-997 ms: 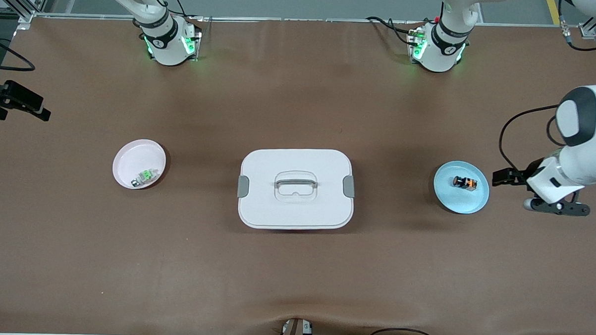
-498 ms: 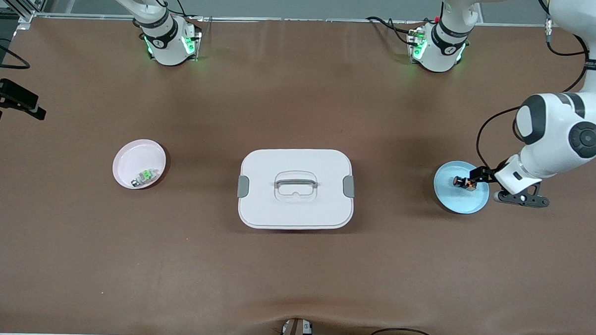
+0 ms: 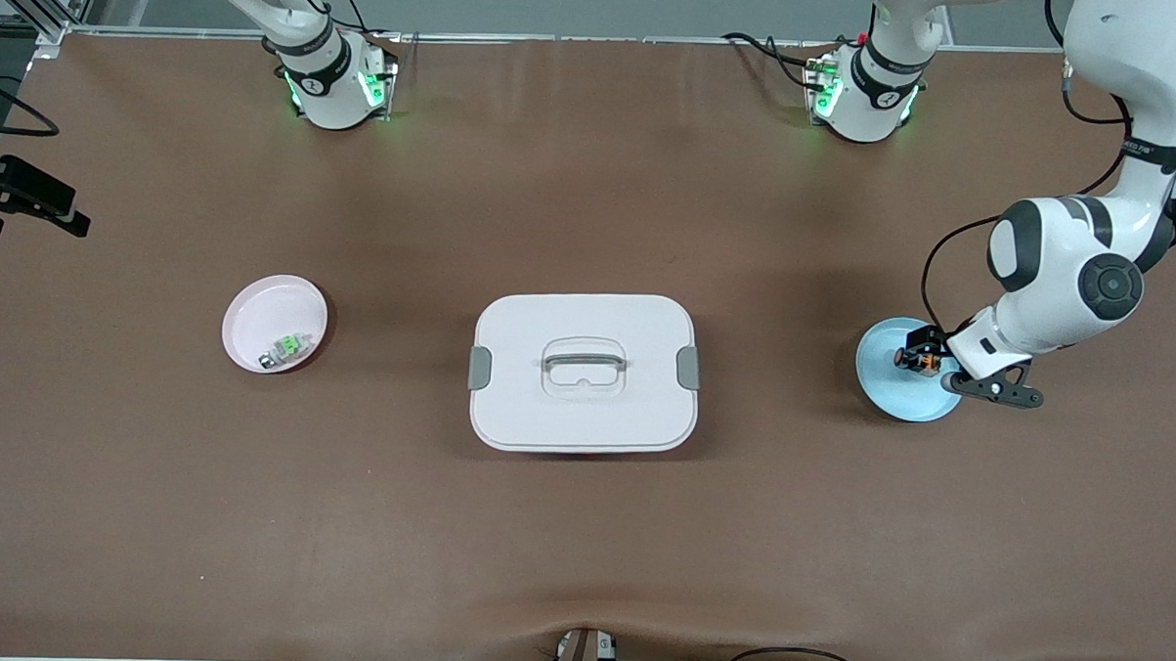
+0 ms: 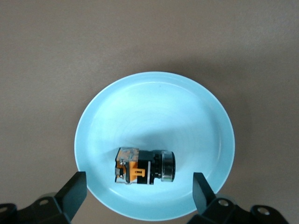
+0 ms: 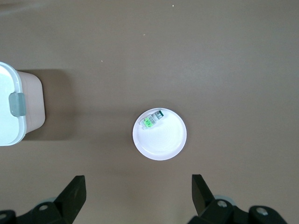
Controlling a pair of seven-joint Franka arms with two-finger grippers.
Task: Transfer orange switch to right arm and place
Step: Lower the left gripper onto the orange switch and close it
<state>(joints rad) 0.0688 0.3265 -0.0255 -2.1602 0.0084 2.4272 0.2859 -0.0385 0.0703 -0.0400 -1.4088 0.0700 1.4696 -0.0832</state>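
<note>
The orange switch (image 4: 142, 166), an orange block with a round black knob, lies on its side on the pale blue plate (image 4: 154, 112) at the left arm's end of the table. My left gripper (image 4: 140, 176) hangs open low over this plate, one finger on each side of the switch (image 3: 916, 360) and touching nothing. My right gripper (image 5: 138, 183) is open and empty, and that arm waits high above the table at its own end.
A white lidded box (image 3: 584, 371) with grey clasps stands mid-table. A pink plate (image 3: 271, 310) holding a small green-and-white part (image 3: 287, 346) sits toward the right arm's end. The brown mat around them is bare.
The left arm has swung in from the table's end, and its gripper has come over the blue plate and the switch. The right arm has barely shifted.
</note>
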